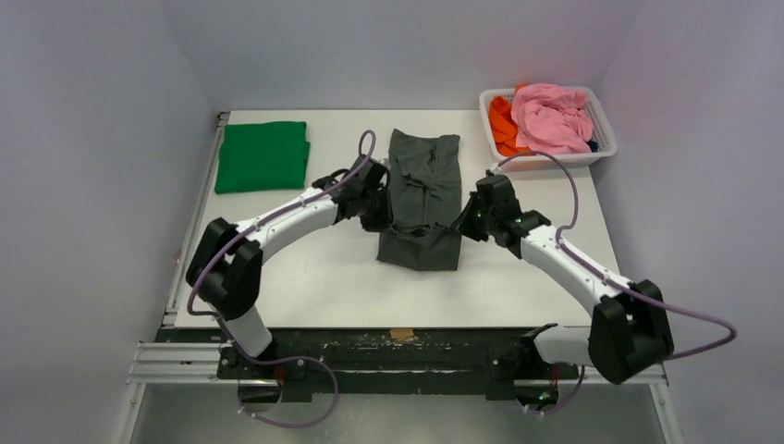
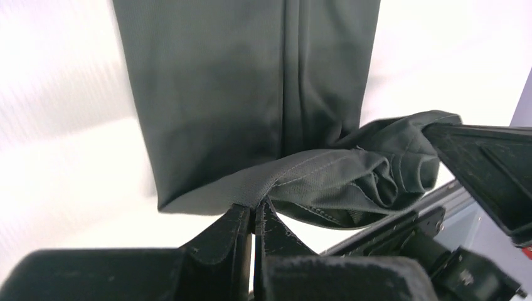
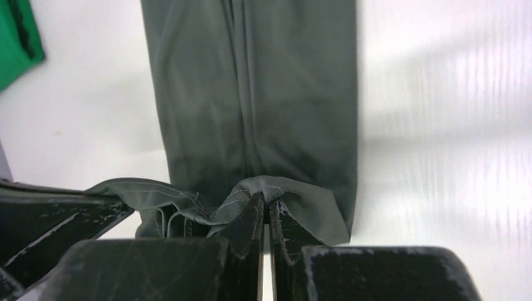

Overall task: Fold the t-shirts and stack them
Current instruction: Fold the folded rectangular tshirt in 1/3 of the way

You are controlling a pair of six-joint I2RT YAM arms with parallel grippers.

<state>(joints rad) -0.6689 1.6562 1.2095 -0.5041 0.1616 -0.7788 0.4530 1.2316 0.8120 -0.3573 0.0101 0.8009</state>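
The left gripper (image 2: 253,216) and right gripper (image 3: 266,210) each pinch the stitched near hem of the charcoal-grey t-shirt (image 1: 423,190). This long, matte band stretches from them toward twelve o'clock. The green t-shirt (image 1: 263,155) lies folded square at ten o'clock.

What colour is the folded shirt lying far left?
The shirt is green; best in top external view.

Charcoal-grey t-shirt (image 1: 423,199) folded lengthwise mid-table, near hem bunched, green t-shirt (image 1: 263,155) folded far-left.
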